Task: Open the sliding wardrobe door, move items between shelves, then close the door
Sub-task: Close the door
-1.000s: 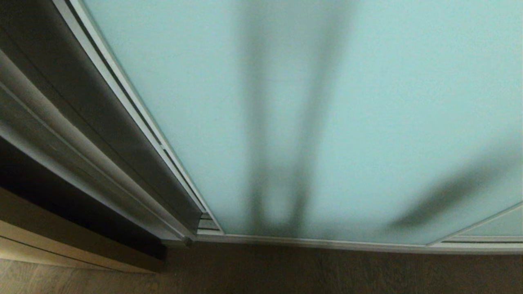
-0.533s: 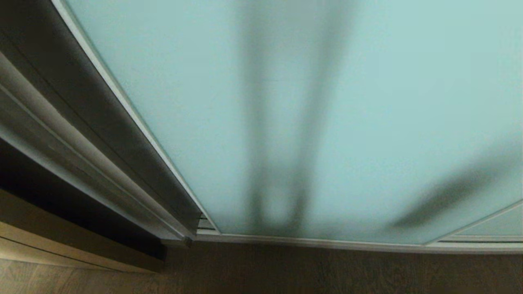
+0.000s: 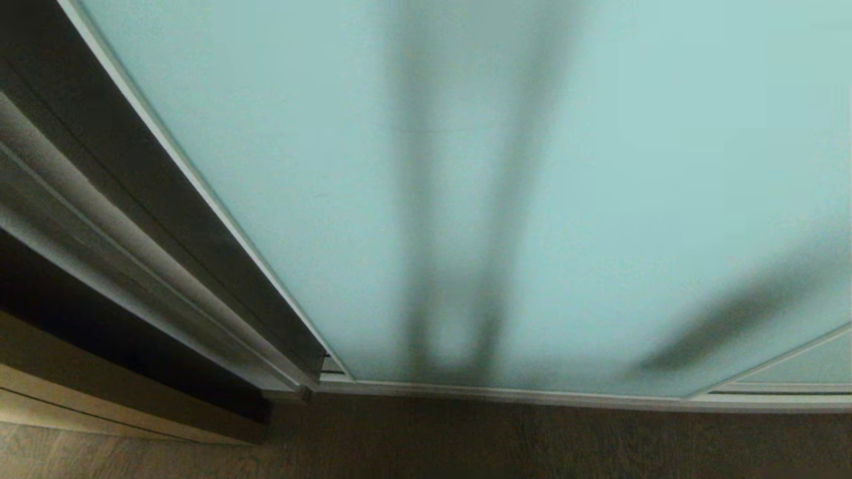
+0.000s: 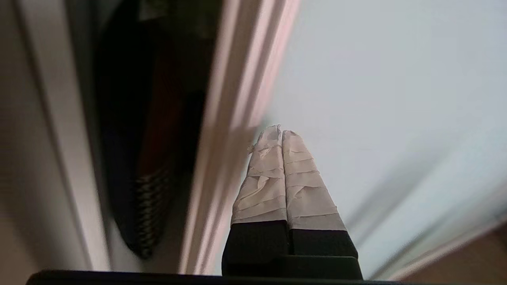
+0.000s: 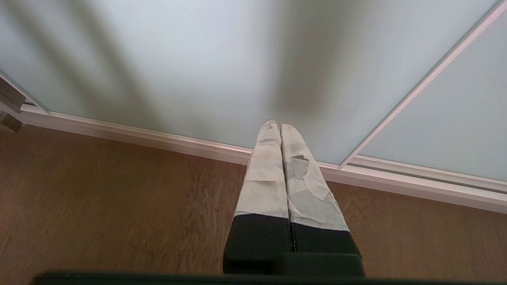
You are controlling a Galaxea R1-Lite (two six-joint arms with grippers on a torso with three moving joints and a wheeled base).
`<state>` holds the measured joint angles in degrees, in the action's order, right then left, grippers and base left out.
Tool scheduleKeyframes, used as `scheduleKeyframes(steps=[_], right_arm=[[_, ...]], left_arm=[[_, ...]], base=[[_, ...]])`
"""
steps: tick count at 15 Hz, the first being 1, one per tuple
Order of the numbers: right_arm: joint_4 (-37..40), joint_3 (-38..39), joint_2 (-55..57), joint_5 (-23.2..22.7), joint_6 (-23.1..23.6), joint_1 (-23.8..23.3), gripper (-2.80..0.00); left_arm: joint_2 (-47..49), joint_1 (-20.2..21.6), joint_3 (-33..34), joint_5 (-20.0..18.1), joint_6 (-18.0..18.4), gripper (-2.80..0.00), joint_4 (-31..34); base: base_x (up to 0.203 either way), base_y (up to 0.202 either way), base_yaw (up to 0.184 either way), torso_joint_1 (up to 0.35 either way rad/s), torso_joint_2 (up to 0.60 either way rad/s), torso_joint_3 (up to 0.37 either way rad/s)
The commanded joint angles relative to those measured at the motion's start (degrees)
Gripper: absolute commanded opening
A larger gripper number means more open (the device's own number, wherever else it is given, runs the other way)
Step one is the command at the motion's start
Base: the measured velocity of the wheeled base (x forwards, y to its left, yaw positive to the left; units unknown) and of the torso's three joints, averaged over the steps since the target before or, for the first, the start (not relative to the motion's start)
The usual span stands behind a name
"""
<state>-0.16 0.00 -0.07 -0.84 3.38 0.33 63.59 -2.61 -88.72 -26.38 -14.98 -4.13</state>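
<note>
Head view is showing the sliding wardrobe door (image 3: 599, 166), a tall pane of frosted pale blue-green glass edged by a thin silver-white frame, filling most of the picture and standing on the floor track (image 3: 532, 396) above the brown wood floor (image 3: 532, 439). Dim dark bands are showing through the glass (what they are cannot be told). At the door's left edge a dark jamb (image 3: 100, 166) is running diagonally, and beyond it a tan wooden cabinet front (image 3: 80, 399) is sitting low in the corner. Neither arm is appearing in this view. In the left wrist view the left gripper (image 4: 282, 132) is holding its tape-wrapped fingers (image 4: 263, 186) pressed together with nothing between them, the tips lying against or just beside the door's pale frame edge (image 4: 237, 118); contact cannot be told. Past that edge a narrow gap is opening into the wardrobe interior, where a houndstooth bag (image 4: 148, 206) with an orange-brown band is lying blurred against a white board (image 4: 59, 158), beside something black that cannot be made out. In the right wrist view the right gripper (image 5: 277, 124) is pointing at the foot of the door, its taped fingers (image 5: 265, 186) also pressed together and empty, hanging over the wood floor near where a second glass panel (image 5: 455, 118) is overlapping the first.
</note>
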Motion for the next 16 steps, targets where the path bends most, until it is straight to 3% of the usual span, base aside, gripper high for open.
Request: scheduleKeyframes(steps=[1, 6, 9, 12, 13, 16], right_arm=[[0.0, 0.0, -0.1, 0.0, 0.1, 0.0, -2.80], [0.0, 0.0, -0.1, 0.0, 0.1, 0.0, -2.80], [0.0, 0.0, -0.1, 0.0, 0.1, 0.0, -2.80], [0.0, 0.0, -0.1, 0.0, 0.1, 0.0, -2.80], [0.0, 0.0, -0.1, 0.0, 0.1, 0.0, -2.80], [0.0, 0.0, -0.1, 0.0, 0.1, 0.0, -2.80]], left_arm=[[-0.8, 1.8, 0.3, 1.2, 0.5, -2.80, -0.2], [-2.5, 3.2, 1.6, 2.9, 1.6, -2.80, -0.2], [-5.7, 3.1, 0.2, -3.2, 0.9, -2.80, -0.1], [-7.4, 3.1, -2.9, -8.7, -5.6, -2.80, 0.2], [-6.9, 3.1, -3.8, -9.9, -7.2, -2.80, 1.0], [-2.3, 3.1, -4.1, -10.1, -7.7, -2.80, 1.8]], base=[[0.000, 0.000, 0.000, 0.000, 0.00, 0.000], [0.000, 0.000, 0.000, 0.000, 0.00, 0.000], [0.000, 0.000, 0.000, 0.000, 0.00, 0.000], [0.000, 0.000, 0.000, 0.000, 0.00, 0.000], [0.000, 0.000, 0.000, 0.000, 0.00, 0.000], [0.000, 0.000, 0.000, 0.000, 0.00, 0.000]])
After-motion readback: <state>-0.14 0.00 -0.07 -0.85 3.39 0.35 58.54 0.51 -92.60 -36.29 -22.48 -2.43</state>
